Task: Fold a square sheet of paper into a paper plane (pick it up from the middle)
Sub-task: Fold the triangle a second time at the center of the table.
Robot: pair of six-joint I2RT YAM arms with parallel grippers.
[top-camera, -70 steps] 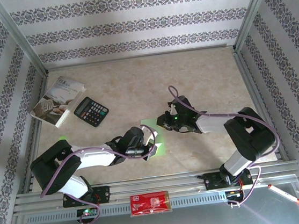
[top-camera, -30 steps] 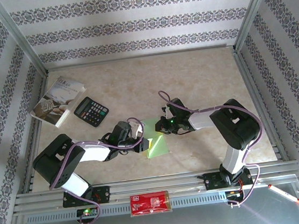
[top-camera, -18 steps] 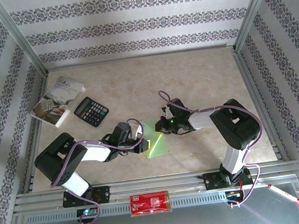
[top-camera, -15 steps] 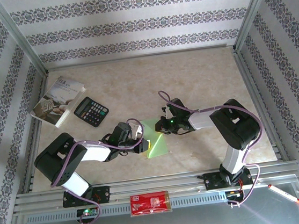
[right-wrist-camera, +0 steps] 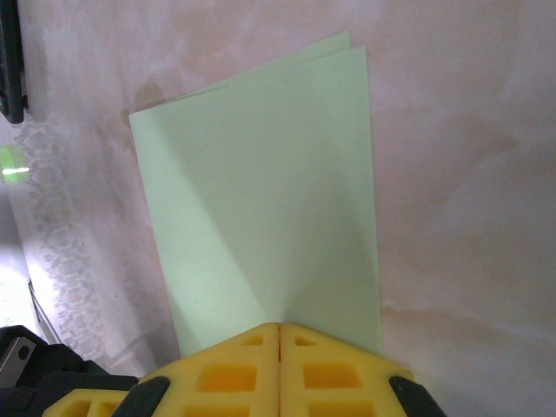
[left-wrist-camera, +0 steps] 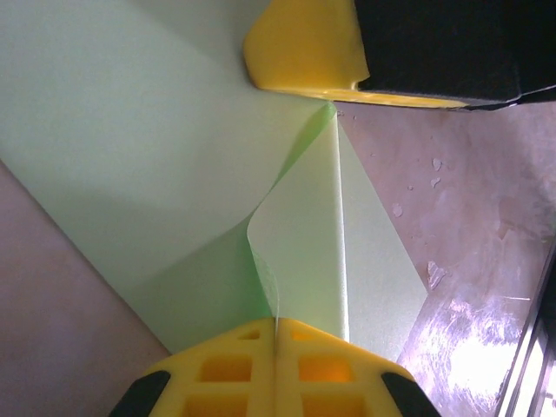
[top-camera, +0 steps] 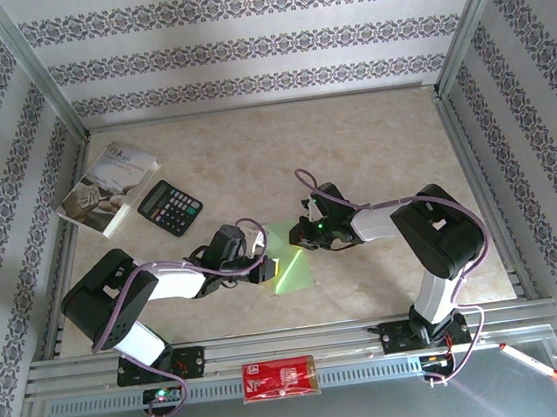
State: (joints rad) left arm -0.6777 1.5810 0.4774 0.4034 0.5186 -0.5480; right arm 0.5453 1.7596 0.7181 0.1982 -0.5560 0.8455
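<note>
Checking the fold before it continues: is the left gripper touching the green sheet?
Touching. In the left wrist view, a lifted flap of the square sheet of paper runs straight into the seam between the fingers of the shut left gripper.

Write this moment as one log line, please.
paper: folded, on table | left gripper: shut on paper, edge lifted | right gripper: shut, tip on paper

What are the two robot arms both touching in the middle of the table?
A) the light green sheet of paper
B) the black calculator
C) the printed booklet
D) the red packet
A: the left gripper is shut on an edge of the light green sheet of paper, and the right gripper rests its closed yellow fingers on the sheet in the wrist views.
</note>
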